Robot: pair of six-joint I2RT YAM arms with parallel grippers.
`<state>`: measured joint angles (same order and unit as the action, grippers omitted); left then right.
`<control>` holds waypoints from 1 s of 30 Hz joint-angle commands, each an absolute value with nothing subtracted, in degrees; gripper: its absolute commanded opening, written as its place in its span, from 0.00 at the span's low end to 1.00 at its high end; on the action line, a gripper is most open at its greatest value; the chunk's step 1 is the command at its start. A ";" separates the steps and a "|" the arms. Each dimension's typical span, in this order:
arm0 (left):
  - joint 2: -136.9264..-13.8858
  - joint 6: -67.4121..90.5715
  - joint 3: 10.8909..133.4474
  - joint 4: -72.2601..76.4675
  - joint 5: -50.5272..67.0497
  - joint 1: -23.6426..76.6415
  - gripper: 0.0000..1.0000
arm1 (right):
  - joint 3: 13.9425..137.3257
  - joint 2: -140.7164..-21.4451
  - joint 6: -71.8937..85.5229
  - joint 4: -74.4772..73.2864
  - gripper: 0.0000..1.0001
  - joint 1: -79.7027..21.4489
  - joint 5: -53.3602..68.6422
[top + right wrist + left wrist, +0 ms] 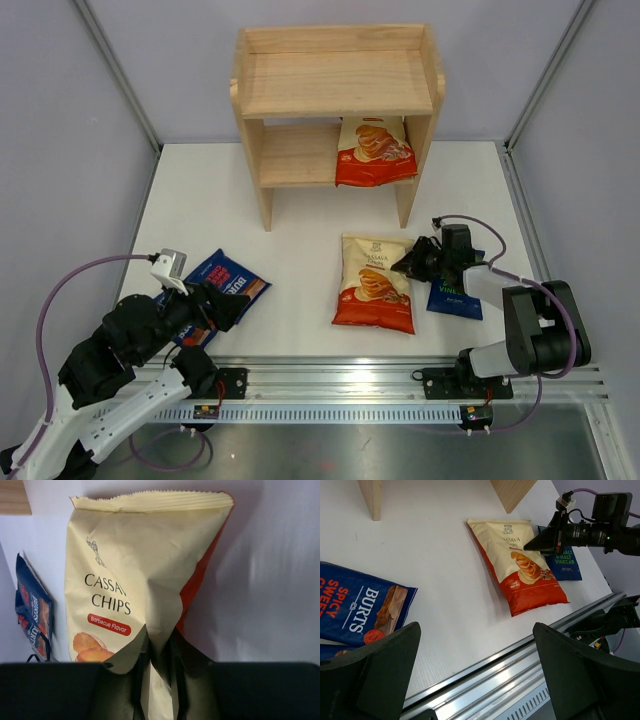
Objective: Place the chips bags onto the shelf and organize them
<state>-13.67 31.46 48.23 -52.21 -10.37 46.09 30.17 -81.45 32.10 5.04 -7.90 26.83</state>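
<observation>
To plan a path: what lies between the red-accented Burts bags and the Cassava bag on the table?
Nothing; only bare white table, seen in the top view.

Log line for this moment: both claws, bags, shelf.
left claw: open, beside Burts bags | right claw: shut on edge of Cassava bag on table | shelf: second Cassava bag on lower tier

I see a cream Cassava Chips bag [140, 580], red-orange edged. Dark blue Burts bags [32, 612] at nine o'clock.
</observation>
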 commanded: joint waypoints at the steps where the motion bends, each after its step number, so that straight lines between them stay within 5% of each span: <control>1: -13.27 32.60 48.43 -50.10 -8.61 46.32 0.99 | 25.76 -79.81 37.70 12.82 0.22 -7.82 29.35; 7: -13.62 34.10 48.25 -50.45 -8.88 46.32 0.99 | 19.96 -74.80 44.02 18.55 0.00 -7.91 30.06; 20: -16.79 37.97 47.72 -49.49 -11.42 46.23 0.99 | 20.48 -42.74 47.55 -6.04 0.00 -8.00 17.93; 30: -16.96 41.56 45.80 -45.53 -9.49 46.23 0.99 | 23.64 -29.72 45.26 -17.66 0.00 -7.91 17.58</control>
